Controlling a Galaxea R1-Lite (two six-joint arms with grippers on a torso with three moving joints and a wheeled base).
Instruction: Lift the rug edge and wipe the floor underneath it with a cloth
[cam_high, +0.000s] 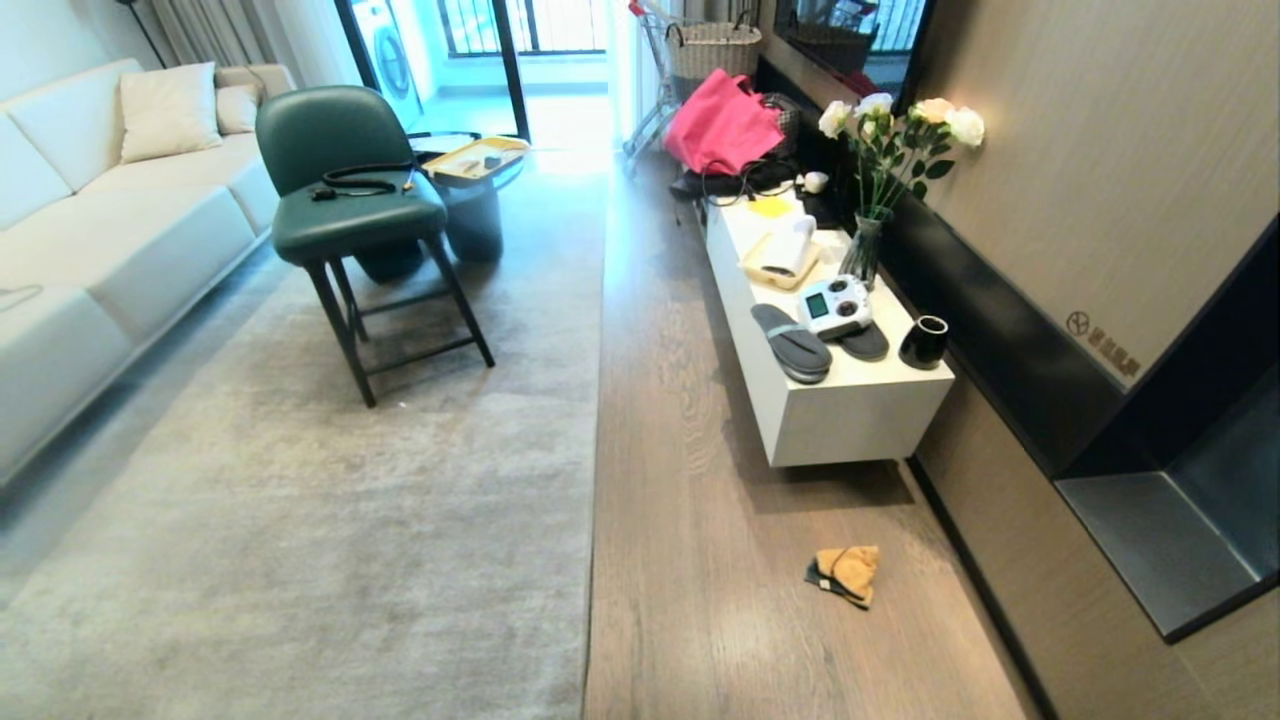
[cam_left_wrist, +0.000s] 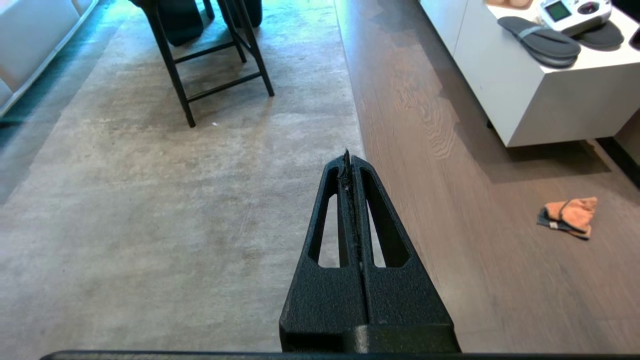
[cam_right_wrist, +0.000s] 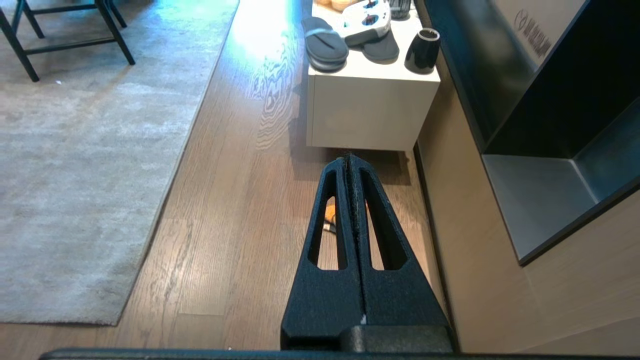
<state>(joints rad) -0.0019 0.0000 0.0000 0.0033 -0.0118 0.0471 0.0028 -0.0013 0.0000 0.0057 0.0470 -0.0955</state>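
Black and wedge-shaped, the left gripper (cam_left_wrist: 349, 159) hangs above the rug with its fingers pressed together, empty, its tip near the rug edge (cam_high: 596, 430). Likewise the right gripper (cam_right_wrist: 348, 161) is closed on nothing, poised over the floor (cam_high: 700, 480) in front of the white cabinet (cam_high: 850, 420). Lying crumpled on the planks, the cloth (cam_high: 846, 574) sits between rug and wall, well apart from both grippers. That straight rug border lies flat, with a broad strip of bare planks running alongside it past the cabinet.
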